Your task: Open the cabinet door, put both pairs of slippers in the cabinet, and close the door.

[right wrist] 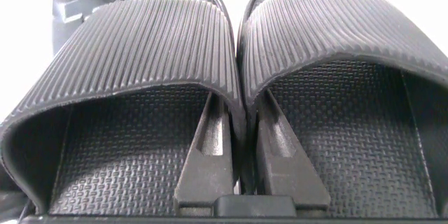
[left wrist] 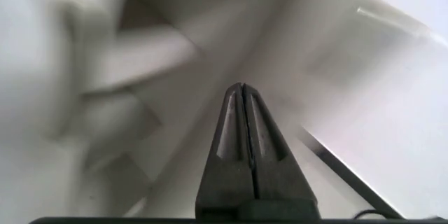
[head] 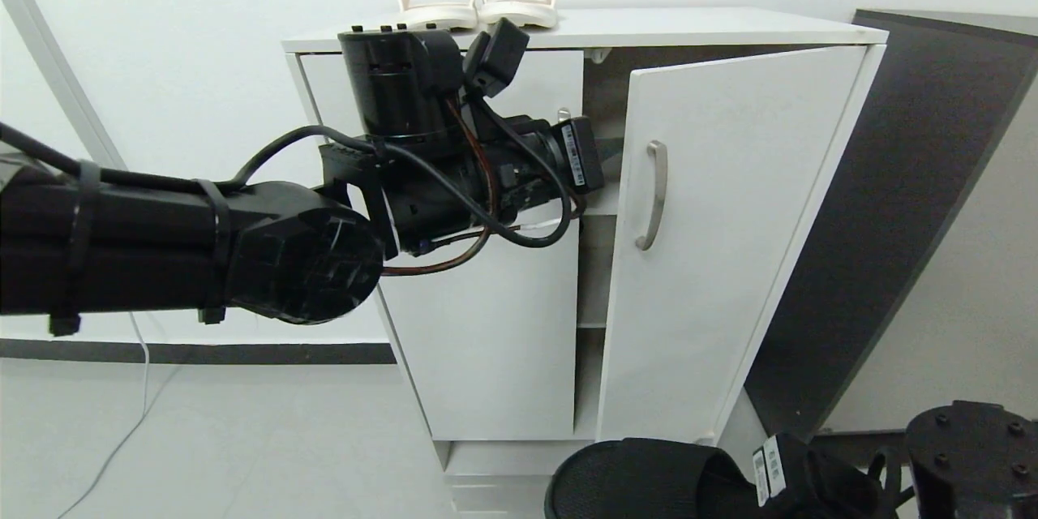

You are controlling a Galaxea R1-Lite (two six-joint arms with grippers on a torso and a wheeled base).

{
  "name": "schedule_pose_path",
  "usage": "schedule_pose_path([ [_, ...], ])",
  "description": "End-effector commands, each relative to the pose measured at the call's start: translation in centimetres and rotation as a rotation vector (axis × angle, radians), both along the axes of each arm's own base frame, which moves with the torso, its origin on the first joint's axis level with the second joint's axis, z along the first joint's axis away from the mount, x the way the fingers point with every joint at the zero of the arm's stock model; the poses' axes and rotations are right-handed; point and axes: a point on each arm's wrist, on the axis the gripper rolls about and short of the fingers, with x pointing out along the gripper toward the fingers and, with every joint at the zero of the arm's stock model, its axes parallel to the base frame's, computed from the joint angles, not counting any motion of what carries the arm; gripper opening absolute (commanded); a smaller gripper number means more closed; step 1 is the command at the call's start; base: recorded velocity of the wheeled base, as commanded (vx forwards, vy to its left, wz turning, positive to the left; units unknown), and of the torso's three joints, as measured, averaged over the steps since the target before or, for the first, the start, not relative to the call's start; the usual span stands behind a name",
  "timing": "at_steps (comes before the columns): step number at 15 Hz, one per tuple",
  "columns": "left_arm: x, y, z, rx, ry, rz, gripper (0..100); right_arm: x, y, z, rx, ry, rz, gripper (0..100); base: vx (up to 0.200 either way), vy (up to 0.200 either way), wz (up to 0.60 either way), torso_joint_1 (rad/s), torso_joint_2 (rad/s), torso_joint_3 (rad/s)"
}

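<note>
My left gripper [left wrist: 242, 87], clenched empty, sits in the gap beside the ajar white cabinet door [head: 722, 243]. I'd push it wider before my right gripper [right wrist: 241, 103], clamping the black ribbed rubber slippers [right wrist: 154, 49] low by the cabinet's foot, enters.

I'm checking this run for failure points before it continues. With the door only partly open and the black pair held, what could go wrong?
1. The right door is only partly open. The black slippers, held side by side, may catch its edge going in.
2. The right gripper pinches just the pair's touching inner edges, so one slipper could slip out.
3. The left gripper, shut, points into the cabinet, and its arm may block the way in.
</note>
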Motion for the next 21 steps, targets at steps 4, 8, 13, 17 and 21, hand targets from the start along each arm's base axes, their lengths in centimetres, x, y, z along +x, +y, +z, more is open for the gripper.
schedule_pose_path([
  [4, -4.0, -4.0, -0.5, -0.060, -0.065, -0.142, 0, -0.8, 0.0, -0.5, -0.021, -0.004, 0.040, 0, -0.200, 0.000, 0.00, 0.002, 0.00, 0.004],
  [8, -3.5, -4.7, -1.2, -0.091, -0.094, -0.145, 0, -0.8, 0.1, -0.4, -0.018, -0.006, 0.045, 0, 0.000, 0.000, 0.00, 0.000, 0.00, 0.000],
  [13, -3.1, -4.5, -2.4, -0.080, -0.095, -0.129, 0, -0.2, 0.7, -0.3, -0.011, -0.002, 0.027, 0, 0.000, 0.000, 0.00, 0.000, 0.00, 0.000],
  [17, -3.1, 0.3, -0.4, -0.063, -0.152, 0.117, 0, 4.4, 3.5, -0.8, -0.057, 0.002, -0.330, 0, 0.000, 0.000, 0.00, 0.000, 0.00, 0.000],
  [21, -10.1, 10.3, 1.8, 0.147, -0.065, 0.386, 0, 9.7, 7.3, -1.2, -0.053, -0.088, -0.770, 0, 0.000, 0.000, 0.00, 0.000, 0.00, 0.000],
])
